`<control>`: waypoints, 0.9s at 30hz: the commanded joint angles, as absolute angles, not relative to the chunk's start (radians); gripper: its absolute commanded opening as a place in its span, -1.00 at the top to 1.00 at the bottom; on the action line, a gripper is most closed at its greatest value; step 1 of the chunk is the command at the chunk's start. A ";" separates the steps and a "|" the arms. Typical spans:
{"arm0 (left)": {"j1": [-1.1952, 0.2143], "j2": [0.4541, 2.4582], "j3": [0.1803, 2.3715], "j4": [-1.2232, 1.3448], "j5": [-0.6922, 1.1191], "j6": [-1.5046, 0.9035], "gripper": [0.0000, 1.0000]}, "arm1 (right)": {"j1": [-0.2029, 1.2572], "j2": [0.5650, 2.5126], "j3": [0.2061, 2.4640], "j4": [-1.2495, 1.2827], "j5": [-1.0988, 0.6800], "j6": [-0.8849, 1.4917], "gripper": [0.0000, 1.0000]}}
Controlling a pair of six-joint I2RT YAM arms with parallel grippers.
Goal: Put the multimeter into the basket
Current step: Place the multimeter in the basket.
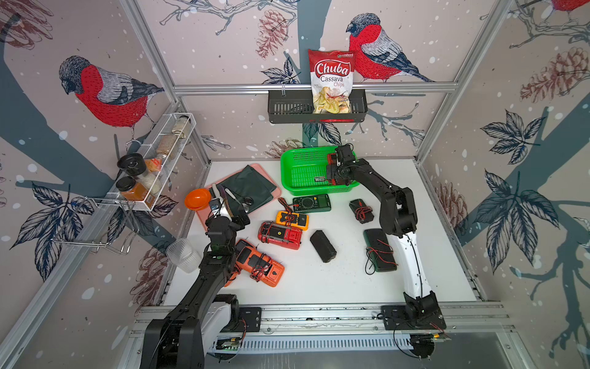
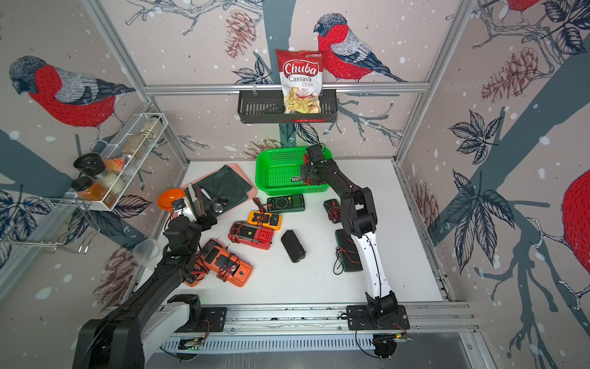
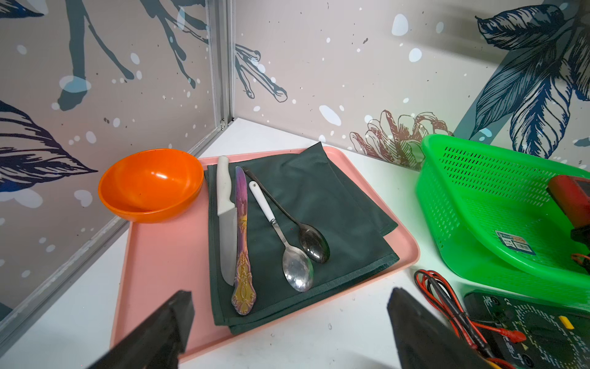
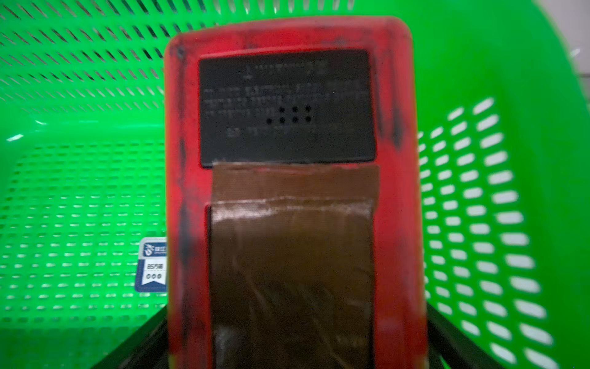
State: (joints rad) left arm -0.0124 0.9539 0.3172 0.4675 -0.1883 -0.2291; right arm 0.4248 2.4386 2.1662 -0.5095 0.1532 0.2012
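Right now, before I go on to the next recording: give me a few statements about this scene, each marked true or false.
1. The red multimeter is between the fingers of the right gripper, above the floor of the basket. True.
2. The left gripper grips a spoon. False: its fingers stand wide apart with nothing between them.
3. The chips bag stands in the dark wall shelf. True.
4. The orange bowl lies inside the basket. False: it sits at a corner of the pink tray.
5. A dark green multimeter lies on the table, beside the basket. True.
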 commanded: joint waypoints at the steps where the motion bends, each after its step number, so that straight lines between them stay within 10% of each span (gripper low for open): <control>1: -0.012 0.951 0.323 0.506 -0.199 -0.232 -0.96 | 0.429 2.408 2.162 -0.471 0.169 0.216 -1.00; 27: -0.172 1.186 0.706 0.422 0.012 -0.410 -0.96 | 0.452 2.298 1.831 -0.081 0.185 0.107 -1.00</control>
State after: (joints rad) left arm -0.1303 1.1122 0.6247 0.4438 -0.0296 -0.3771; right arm 0.4503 2.3264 1.8530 -0.1982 0.1814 0.1253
